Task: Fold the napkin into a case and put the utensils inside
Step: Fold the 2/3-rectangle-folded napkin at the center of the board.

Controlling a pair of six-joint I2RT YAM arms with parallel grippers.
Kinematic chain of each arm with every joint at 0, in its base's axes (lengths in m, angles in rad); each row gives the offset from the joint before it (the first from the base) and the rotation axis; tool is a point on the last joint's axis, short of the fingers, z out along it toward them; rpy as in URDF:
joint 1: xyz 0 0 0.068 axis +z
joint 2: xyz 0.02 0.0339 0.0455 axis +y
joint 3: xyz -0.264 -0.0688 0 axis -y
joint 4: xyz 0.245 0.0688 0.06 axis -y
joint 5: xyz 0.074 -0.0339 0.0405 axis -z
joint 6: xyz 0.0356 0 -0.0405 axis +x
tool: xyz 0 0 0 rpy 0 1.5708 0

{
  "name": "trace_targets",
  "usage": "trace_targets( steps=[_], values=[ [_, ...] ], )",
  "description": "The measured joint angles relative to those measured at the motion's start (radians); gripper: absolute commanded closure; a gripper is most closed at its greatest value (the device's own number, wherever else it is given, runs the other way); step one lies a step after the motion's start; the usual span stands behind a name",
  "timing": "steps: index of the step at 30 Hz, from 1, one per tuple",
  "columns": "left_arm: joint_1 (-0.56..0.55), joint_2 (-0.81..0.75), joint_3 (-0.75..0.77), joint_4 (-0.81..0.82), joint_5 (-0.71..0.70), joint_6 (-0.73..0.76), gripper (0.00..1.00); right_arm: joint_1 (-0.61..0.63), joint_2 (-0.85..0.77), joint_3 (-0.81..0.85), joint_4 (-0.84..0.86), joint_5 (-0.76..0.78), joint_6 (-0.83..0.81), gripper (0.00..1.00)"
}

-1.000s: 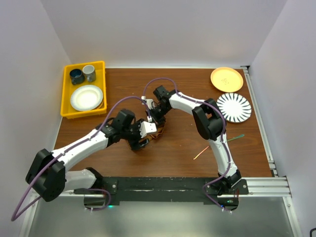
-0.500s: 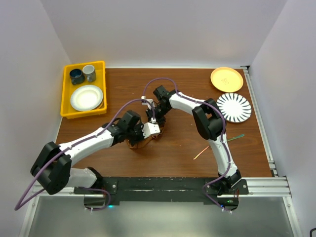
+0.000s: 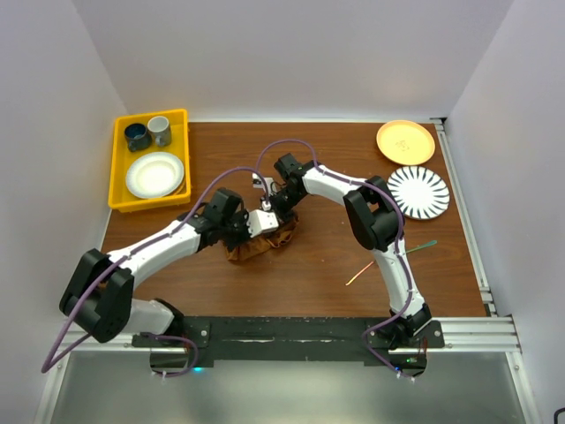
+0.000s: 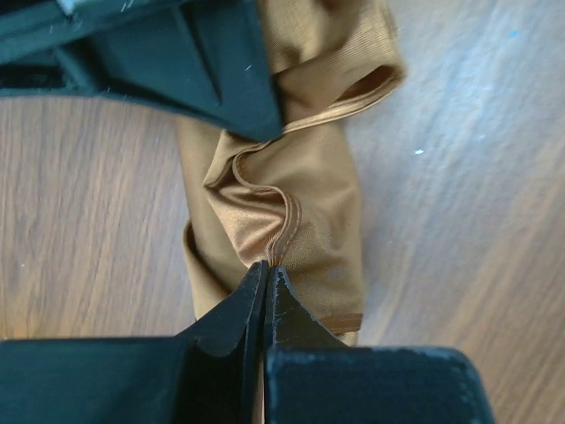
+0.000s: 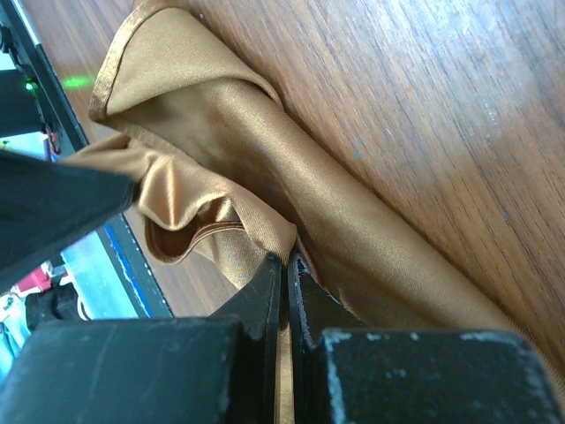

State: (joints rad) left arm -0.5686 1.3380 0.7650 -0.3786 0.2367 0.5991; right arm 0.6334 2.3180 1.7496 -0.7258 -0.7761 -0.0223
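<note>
"Rust-brown cloth, all bunched up in the middle of the bench (image 3: 221, 150). Is that the napkin (image 3: 262, 246)?"

"Yes. From above it lies in a crumpled heap, and both arms bend in over it. The left end effector (image 3: 251, 230) is at its left side. The right end effector (image 3: 281, 215) is at its far right side."

"Where are the utensils (image 3: 359, 274)?"

"Two thin sticks lie bare on the wood near the right arm, well apart from the napkin. They are too small to tell what kind they are."

"What else is on the bench?"

"A yellow tray (image 3: 117, 168) in the far left corner, with two cups (image 3: 159, 131) and a white plate (image 3: 154, 174) in it. A yellow plate (image 3: 405, 141) and a striped plate (image 3: 418, 192) sit at the far right."

"What does the left wrist camera see?"

"The left end effector's two black tips are pressed tight together. They pinch a hemmed fold of the napkin. The cloth runs away from them in a long rumpled strip on the wood. The other arm's black finger sits over the far end."

"And the right wrist camera?"

"Much the same. The right end effector is closed all the way, with an edge of the cloth nipped between its tips. The napkin lies folded over in a long roll, with a loose open loop on the left."
</note>
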Motion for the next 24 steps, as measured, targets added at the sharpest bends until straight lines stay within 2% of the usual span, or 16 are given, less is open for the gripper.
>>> trace_targets(
  steps=[6, 11, 12, 15, 16, 20, 24],
  values=[
    [0.029, 0.043, -0.027, 0.050, 0.036, 0.060, 1.00, 0.000, 0.000, -0.002, 0.000, -0.006, -0.009, 0.99],
    [0.040, 0.080, -0.084, 0.087, 0.076, 0.129, 1.00, 0.000, 0.000, -0.002, -0.032, -0.021, -0.030, 0.78],
    [0.046, 0.087, -0.093, 0.094, 0.088, 0.150, 1.00, -0.002, 0.000, 0.000, -0.051, -0.027, -0.037, 0.66],
    [0.058, 0.089, -0.094, 0.103, 0.117, 0.184, 1.00, -0.010, -0.001, 0.021, -0.114, -0.036, -0.055, 0.50],
    [0.062, 0.089, -0.096, 0.104, 0.125, 0.198, 1.00, -0.014, -0.003, 0.032, -0.135, -0.034, -0.064, 0.47],
    [0.076, 0.096, -0.096, 0.103, 0.154, 0.234, 1.00, -0.068, -0.018, 0.062, -0.209, -0.016, -0.113, 0.43],
    [0.091, 0.114, -0.083, 0.098, 0.190, 0.259, 1.00, -0.150, -0.111, 0.021, -0.232, 0.015, -0.188, 0.35]
  ],
)
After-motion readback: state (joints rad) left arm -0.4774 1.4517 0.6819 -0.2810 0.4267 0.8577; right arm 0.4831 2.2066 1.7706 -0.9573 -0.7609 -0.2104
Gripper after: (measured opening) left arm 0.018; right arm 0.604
